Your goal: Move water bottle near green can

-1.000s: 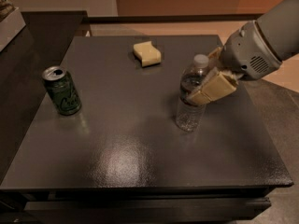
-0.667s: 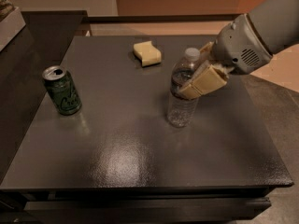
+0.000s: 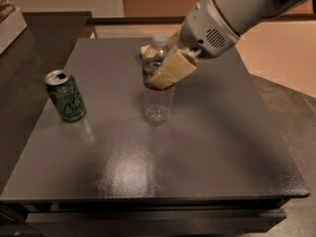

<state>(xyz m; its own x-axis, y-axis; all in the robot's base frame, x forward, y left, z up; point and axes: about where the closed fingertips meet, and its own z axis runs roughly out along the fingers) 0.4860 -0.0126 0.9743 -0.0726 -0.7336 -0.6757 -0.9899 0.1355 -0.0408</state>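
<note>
— Between the tan fingers [image 3: 174,69] of the gripper [image 3: 159,74], what is there?

— The bottle [image 3: 158,102]. The gripper is clamped on its dark label band: one flat, blocky finger lies across the front and the other is hidden behind. Clear ribbed plastic hangs below the grip and the white cap stands above it. The bottle is about upright.

— Is its base on the table [image 3: 207,152]?

— I cannot tell. It is at the surface or just above it.

— And behind the fingers?

— A rounded pale grey shell with a small vent grille, running up and to the right into the arm [image 3: 247,4].

— What differs from a moment ago?

— Gripper and bottle have travelled together to the left, toward the can [image 3: 65,96]. The yellow block [image 3: 144,50], which then stood clear of them, is now mostly hidden behind the bottle. Only an edge shows, just left of the cap. The can has not moved.

— Where is the can from the gripper?

— Well apart to its left and a little nearer the camera, with bare table between. It stands upright, a green aluminium cylinder with dark script and a silver top.

— The table itself?

— Dark and finely pebbled, with a glossy sheen below the gripper toward the front edge.
</note>
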